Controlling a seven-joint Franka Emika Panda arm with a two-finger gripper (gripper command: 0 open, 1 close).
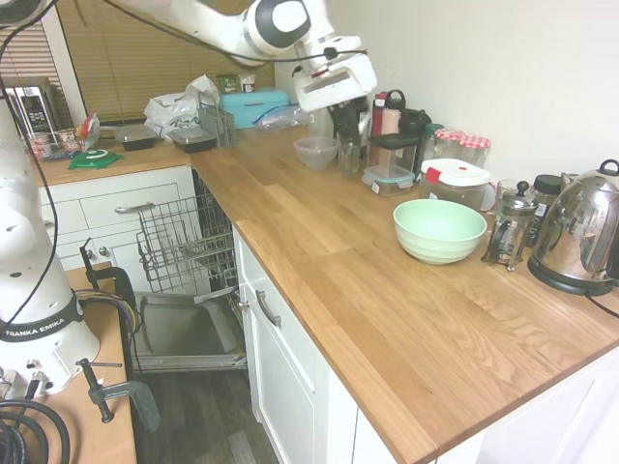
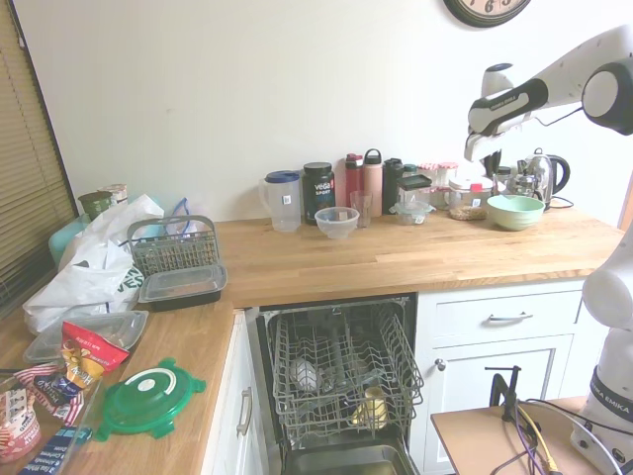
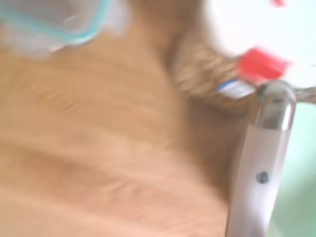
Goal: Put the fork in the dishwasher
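Overhead, the gripper [image 1: 345, 114], its finger state unclear, hangs above the oak counter [image 1: 387, 290] beside the open dishwasher [image 2: 341, 381].

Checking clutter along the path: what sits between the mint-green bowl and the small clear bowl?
A teal-lidded clear container, with a drinking glass nearer the clear bowl; the first exterior view shows it best.

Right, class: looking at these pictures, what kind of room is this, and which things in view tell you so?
Almost certainly a home kitchen. A wooden worktop runs over white cabinets, an open dishwasher shows its wire rack below the counter, and a steel kettle stands beside a mint-green bowl.
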